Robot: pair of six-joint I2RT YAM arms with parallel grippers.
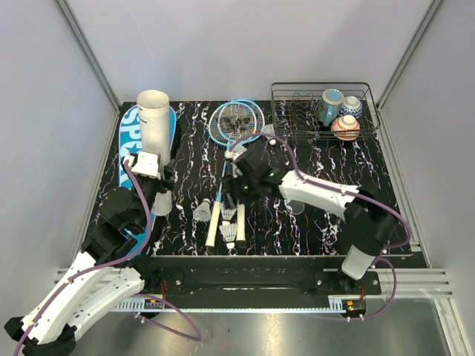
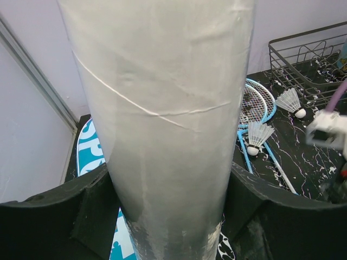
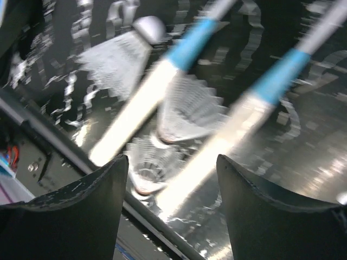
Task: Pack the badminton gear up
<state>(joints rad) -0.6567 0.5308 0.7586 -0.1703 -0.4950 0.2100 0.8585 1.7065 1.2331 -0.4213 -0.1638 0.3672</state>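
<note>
- Top external view: the left jaws are clamped around the long white tube (image 1: pixel 154 119), held about upright with its open mouth up, beside the teal bag (image 1: pixel 132 122) at the left of the table (image 1: pixel 334 159). I cannot tell whether its foot touches down.
- The step in hand, as I judge it, is loading shuttlecocks (image 1: pixel 203 210) into that tube (rackets (image 1: pixel 236 122) and bag come later).
- The right jaws are spread and empty, hovering low over the white racket handles, where three shuttlecocks lie beside and between them.
- The left arm (image 1: pixel 111 222) reaches forward from its base. The right arm (image 1: pixel 319 189) bends inward across the table, wrist pitched down.
- The next move calls for closing on one shuttlecock without catching a handle, then carrying it to the tube's mouth. The right wrist view is blurred, so alignment is unclear.
</note>
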